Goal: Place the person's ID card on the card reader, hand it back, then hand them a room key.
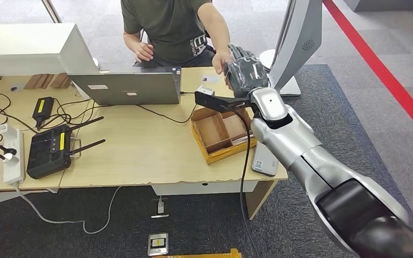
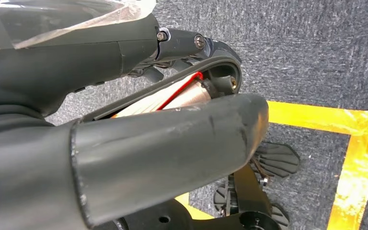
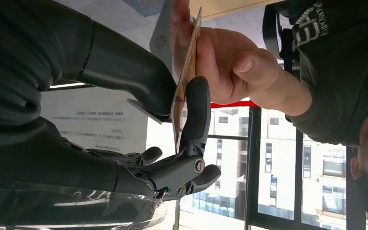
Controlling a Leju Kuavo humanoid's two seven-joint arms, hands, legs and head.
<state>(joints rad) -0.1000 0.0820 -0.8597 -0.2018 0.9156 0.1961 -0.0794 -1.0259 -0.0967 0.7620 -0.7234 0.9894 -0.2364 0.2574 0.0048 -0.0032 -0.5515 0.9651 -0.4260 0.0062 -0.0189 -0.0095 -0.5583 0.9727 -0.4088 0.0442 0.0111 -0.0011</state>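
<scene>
At the desk's [image 1: 140, 156] far right corner, head view shows the right hand [image 1: 246, 71] against the person's hand [image 1: 221, 60]. Right wrist view adds the ID card [image 3: 186, 79]: pinched edge-on between thumb and finger, person's fingers gripping its other end. Left hand's [image 2: 124, 158] grip: cannot tell.

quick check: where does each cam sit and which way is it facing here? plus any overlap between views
Head view: high on the body, facing forward and down at the desk; right arm reaches to the person's hand, right hand at it.
Left wrist view: behind the left hand, facing down at carpet and yellow floor tape.
Right wrist view: behind the right hand, facing the person; thumb and a finger pinch a card that the person's hand also holds.
Shared: head and right wrist views both show the right hand meeting the person's hand.
</scene>
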